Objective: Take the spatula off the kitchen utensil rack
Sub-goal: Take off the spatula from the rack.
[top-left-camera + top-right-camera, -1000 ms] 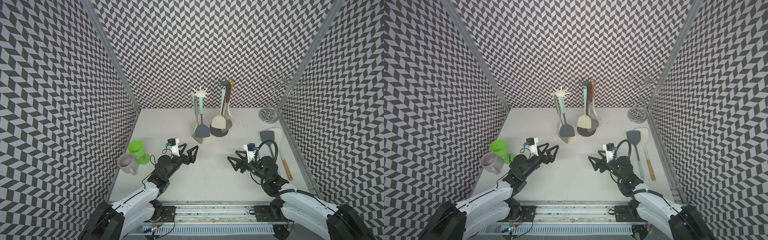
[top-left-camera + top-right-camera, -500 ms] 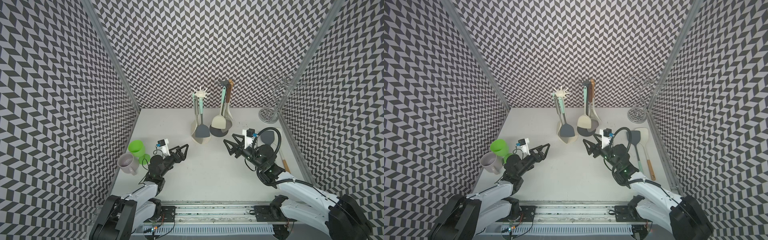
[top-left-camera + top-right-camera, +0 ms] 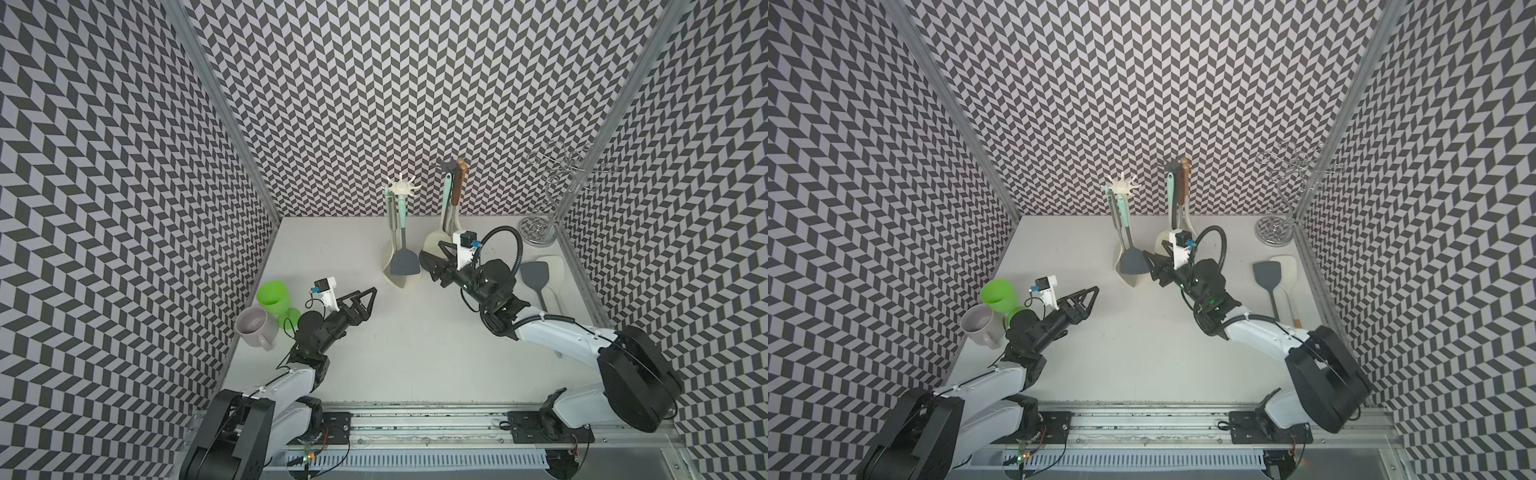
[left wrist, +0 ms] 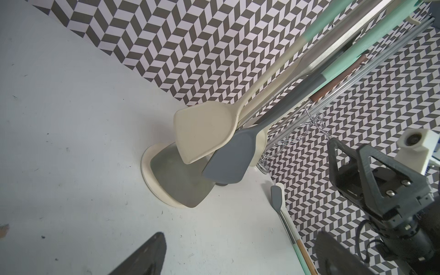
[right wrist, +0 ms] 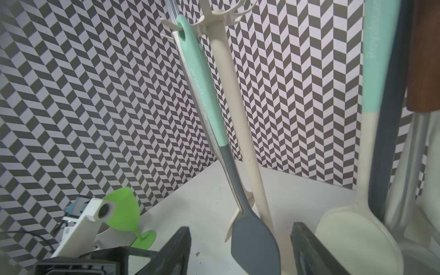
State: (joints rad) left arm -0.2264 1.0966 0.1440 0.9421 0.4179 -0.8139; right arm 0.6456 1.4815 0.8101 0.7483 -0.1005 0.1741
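A cream kitchen utensil rack (image 3: 401,189) stands at the back of the table. From its hooks hang a grey spatula (image 3: 404,262) with a mint handle and a cream spatula (image 4: 202,133). My right gripper (image 3: 430,262) is open, raised beside the rack. In the right wrist view the grey spatula blade (image 5: 254,242) appears between the two fingers (image 5: 178,250) and touches neither. My left gripper (image 3: 365,301) is open and holds nothing. It hovers over bare table in front and to the left of the rack.
A dark second rack (image 3: 449,166) just right of the cream one holds a cream spoon (image 5: 357,238) and a brown-handled utensil. Two spatulas (image 3: 536,274) lie on the table at the right. A wire mug tree (image 3: 540,224) stands back right. A green goblet (image 3: 272,293) and a lilac mug (image 3: 252,328) stand left.
My right gripper has moved forward and left to the cream rack, and its jaws have narrowed a little, still short of the grey blade. The left gripper drew back slightly to the left, then stayed.
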